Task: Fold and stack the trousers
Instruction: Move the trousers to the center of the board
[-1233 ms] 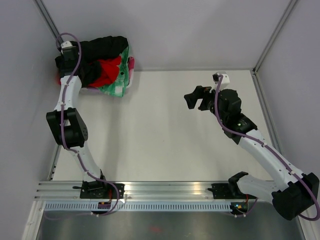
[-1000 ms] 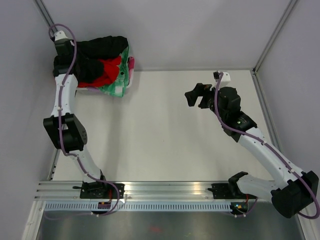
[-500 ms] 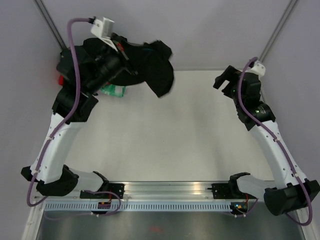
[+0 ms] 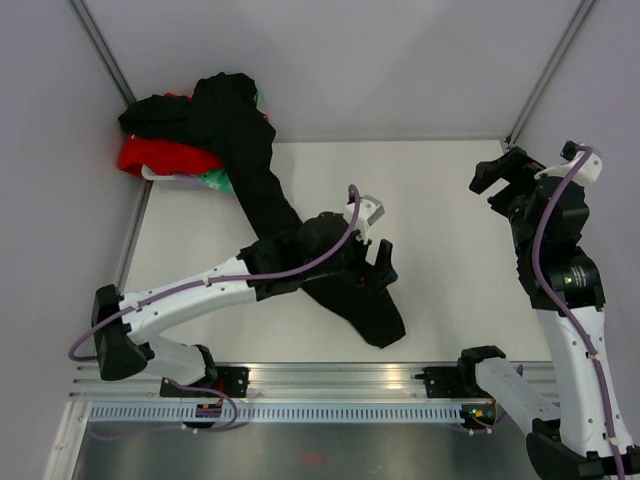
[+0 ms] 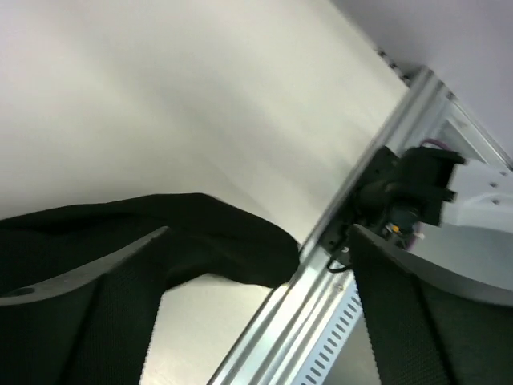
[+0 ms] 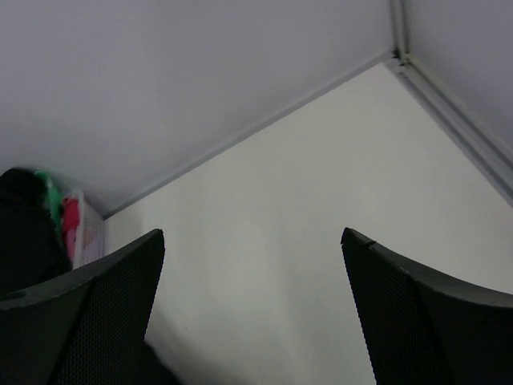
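Trousers [image 4: 252, 185] are dragged out of the heap now. Half a second back the left gripper [image 4: 378, 262] had them bunched up in the air by the far-left corner. Now they trail in one long strip from the red garment [image 4: 165, 157] down to it, with the loose end lying right under its fingers and a bit past them. Its jaws stand wide apart and aren't pinching the cloth. The right gripper [image 4: 497, 172] has swung further right, wide open, holding nothing.
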`<state>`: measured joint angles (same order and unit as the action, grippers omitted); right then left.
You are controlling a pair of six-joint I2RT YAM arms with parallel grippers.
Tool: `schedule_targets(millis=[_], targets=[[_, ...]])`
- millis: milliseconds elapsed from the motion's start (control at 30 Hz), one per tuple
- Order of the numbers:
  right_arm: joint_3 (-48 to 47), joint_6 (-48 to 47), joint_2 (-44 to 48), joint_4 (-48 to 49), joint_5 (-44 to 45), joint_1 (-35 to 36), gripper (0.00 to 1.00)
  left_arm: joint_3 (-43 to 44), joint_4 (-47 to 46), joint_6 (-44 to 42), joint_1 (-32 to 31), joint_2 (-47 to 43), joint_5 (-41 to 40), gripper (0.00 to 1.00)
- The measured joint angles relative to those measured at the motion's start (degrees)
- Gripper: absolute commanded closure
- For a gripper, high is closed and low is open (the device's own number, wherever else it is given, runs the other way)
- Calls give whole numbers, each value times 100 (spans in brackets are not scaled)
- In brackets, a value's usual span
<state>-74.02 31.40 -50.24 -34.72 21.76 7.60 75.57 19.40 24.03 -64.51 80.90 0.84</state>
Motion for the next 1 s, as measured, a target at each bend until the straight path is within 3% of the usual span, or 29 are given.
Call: schedule_targets(millis=[133, 200, 300, 367, 433, 500, 667, 833, 900, 967, 1000], targets=[[332, -234, 9, 538, -1169, -11, 2, -289, 579, 168, 136, -752, -1329, 0], [505, -267, -205, 802, -1871, 15, 2, -354, 774, 229, 601, -1366, -1722, 0], [540, -330, -885, 1104, -2481, 356, 2, -398, 667, 264, 2487, -2146, -2044, 0], [560, -455, -1384, 1257, -2610, 807, 2, -192, 651, 236, 3703, -2096, -2100, 0], [664, -520, -1679, 1432, -2743, 1207, 2, 457, 752, 188, 4592, -1438, -1932, 0], [758, -529, -1808, 1578, -2907, 1419, 2, 1362, 765, 125, 5073, -492, -1766, 0], [765, -553, -1947, 1880, -3014, 1429, 2, 3801, 1023, -199, 5595, 2256, -1220, 2], [765, -693, -2026, 1891, -2931, 1425, 2, 4787, 1364, -380, 5866, 3541, -787, 4], [765, -765, -2052, 1893, -2918, 1425, 2, 4833, 1353, -483, 5982, 3759, -686, 10], [754, -809, -2116, 1897, -2918, 1425, 2, 4835, 1333, -599, 6067, 3866, -636, 24], [743, -831, -2166, 1902, -2920, 1425, 2, 4835, 1307, -678, 6092, 3906, -623, 45]])
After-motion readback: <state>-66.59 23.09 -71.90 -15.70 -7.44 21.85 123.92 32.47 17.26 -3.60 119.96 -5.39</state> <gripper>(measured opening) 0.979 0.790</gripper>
